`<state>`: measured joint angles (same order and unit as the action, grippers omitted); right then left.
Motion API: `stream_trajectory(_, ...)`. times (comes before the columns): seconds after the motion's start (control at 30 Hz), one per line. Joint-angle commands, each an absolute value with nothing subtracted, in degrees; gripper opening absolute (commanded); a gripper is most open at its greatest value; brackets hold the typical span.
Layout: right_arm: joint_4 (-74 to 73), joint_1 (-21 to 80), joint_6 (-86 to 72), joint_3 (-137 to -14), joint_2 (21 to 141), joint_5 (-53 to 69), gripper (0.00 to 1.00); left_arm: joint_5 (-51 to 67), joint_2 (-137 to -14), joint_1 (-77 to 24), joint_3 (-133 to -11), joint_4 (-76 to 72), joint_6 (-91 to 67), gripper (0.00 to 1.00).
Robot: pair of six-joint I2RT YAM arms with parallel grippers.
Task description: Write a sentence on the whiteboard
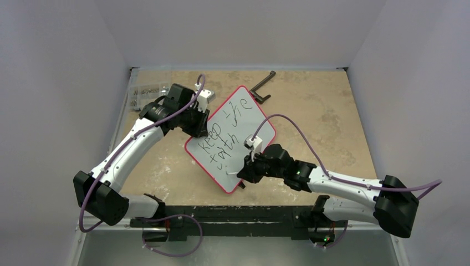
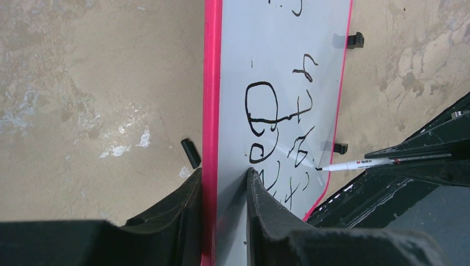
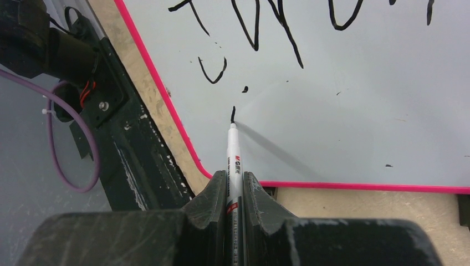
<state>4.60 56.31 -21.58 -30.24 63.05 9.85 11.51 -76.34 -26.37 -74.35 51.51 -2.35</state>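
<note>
The whiteboard [image 1: 254, 128], pale with a thin red rim, lies tilted on the tan table. The sentence [image 1: 220, 134] in black reads about "keep the faith", with a few small marks below it. My left gripper [image 1: 199, 126] is shut on the board's left edge, one finger on each side of the rim [image 2: 209, 111]. My right gripper [image 1: 248, 170] is shut on a white marker [image 3: 233, 158]. The marker's tip touches the board [image 3: 360, 111] at a short fresh stroke near the lower rounded corner. The marker [image 2: 360, 163] also shows in the left wrist view.
A black L-shaped tool [image 1: 264, 86] lies behind the board. A clear box of metal parts [image 1: 145, 91] sits at the far left. A black marker cap [image 2: 190, 152] lies beside the board's rim. A black rail [image 1: 221, 213] runs along the near table edge.
</note>
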Motion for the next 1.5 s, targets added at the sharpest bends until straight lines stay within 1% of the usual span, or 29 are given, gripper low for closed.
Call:
stream_trajectory(0.0, 2.79, 56.54, -21.86, -30.09, 62.89, 4.75, 0.00, -4.04, -77.21, -24.96, -73.48, 52.93, 2.31, 0.00)
stream_trajectory(0.17, 0.17, 56.51, -23.58, -30.34, 61.53, 0.41, 0.00, -4.04, -77.22, -24.94, -73.48, 52.99, 2.36, 0.00)
stream_trajectory(0.33, -2.04, 56.54, -24.12, -30.35, 61.19, -1.17, 0.00, -4.04, -77.21, -24.96, -73.48, 52.94, 2.37, 0.00)
stream_trajectory(0.57, -3.54, 56.51, -22.78, -30.65, 62.37, -0.13, 0.00, -4.04, -77.31, -24.92, -73.48, 52.93, 2.37, 0.00)
stream_trajectory(0.77, -3.13, 56.52, -21.47, -30.79, 64.52, 5.47, 0.00, -4.09, -77.29, -24.96, -73.48, 52.92, 2.35, 0.00)
stream_trajectory(1.0, -1.67, 56.51, -20.78, -31.43, 66.10, 8.46, 0.00, -4.04, -77.17, -24.92, -73.48, 52.97, 2.37, 0.00)
stream_trajectory(1.13, -0.42, 56.55, -20.23, -33.22, 66.93, 10.07, 0.00, -3.96, -77.29, -24.95, -73.56, 53.06, 2.37, 0.00)
stream_trajectory(1.47, -1.16, 56.51, -18.59, -40.54, 68.13, 8.92, 0.00, -3.96, -77.28, -24.95, -73.48, 53.09, 2.37, 0.00)
